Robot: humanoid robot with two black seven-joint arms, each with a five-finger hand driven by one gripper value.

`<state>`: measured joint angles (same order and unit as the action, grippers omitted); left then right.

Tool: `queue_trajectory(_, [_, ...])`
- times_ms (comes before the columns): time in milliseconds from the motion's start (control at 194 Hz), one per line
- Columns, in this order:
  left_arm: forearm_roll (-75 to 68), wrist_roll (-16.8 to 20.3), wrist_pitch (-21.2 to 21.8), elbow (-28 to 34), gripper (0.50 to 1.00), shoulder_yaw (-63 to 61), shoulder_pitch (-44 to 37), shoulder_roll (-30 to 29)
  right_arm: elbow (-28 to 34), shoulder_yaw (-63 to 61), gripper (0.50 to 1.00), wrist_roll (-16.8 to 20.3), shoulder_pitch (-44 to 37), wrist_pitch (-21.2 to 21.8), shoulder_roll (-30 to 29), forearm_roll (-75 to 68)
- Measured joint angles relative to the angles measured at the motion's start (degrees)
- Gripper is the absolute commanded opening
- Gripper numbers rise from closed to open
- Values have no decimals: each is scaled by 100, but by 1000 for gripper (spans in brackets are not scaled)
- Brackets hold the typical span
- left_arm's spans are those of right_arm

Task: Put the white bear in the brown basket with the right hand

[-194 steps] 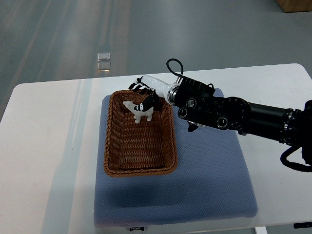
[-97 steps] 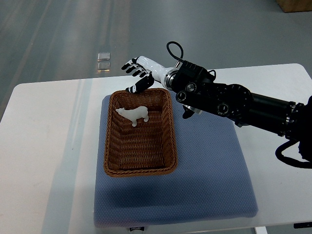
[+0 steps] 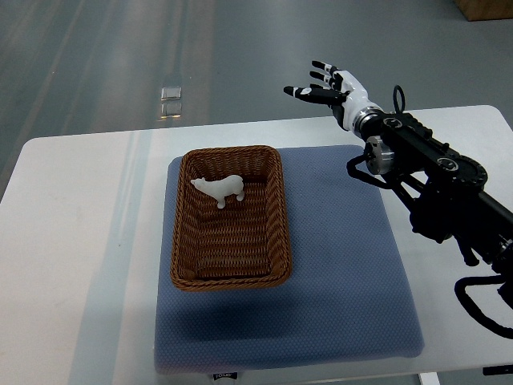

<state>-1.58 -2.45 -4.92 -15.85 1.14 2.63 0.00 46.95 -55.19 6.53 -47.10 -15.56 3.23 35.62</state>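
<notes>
Since the earlier frames the right hand (image 3: 325, 87) has let go of the white bear (image 3: 218, 189) and swung up and away to the right, so it now hangs past the table's far edge, well apart from the brown basket (image 3: 181, 241). Its fingers (image 3: 303, 93) are spread and hold nothing, which fits a hand pulling clear after a drop. Behind it the black arm (image 3: 437, 180) runs back to the picture's right edge over the blue mat's far right corner and the bare table. That mat lies on the white table (image 3: 80, 241) and carries the basket, probably to cushion it and keep it from sliding. Inside, the bear rests in the far half, seemingly on its feet, so the placing looks done. Whether it stands free or leans on the weave is hard to tell at this size. No left arm shows, and the right arm's base is cut off at the frame edge
</notes>
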Motion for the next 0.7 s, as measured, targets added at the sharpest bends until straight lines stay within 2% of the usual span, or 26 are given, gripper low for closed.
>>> queue_trajectory(129, [0, -1, 0, -83, 1000, 0, 0, 0, -295, -349, 924, -40, 204, 272, -6, -1095])
queue_trajectory(221, [0, -1, 0, -113, 1000, 0, -1, 0, -587, -389, 924, -202, 224, 652, -6, -1801])
queue_trajectory(288, [2, -1, 1, -101, 1000, -7, -4, 0, -784, -396, 924, -625, 232, 1035, -9, -2129])
queue_trajectory(386, [9, -1, 9, -89, 1000, -15, -5, 0, -1045, -418, 921, -1492, 248, 1570, -29, -2429])
queue_trajectory(458, [10, -1, 10, -85, 1000, -17, -6, 0, -1184, -434, 924, -1991, 278, 1870, -33, -2559])
queue_trajectory(582, [10, -1, 10, -78, 1000, -16, -7, 0, -1329, -478, 924, -2490, 301, 2123, -39, -2625])
queue_trajectory(701, [10, -1, 10, -72, 1000, -21, -8, 0, -1506, -709, 924, -2655, 303, 2154, -72, -2674])
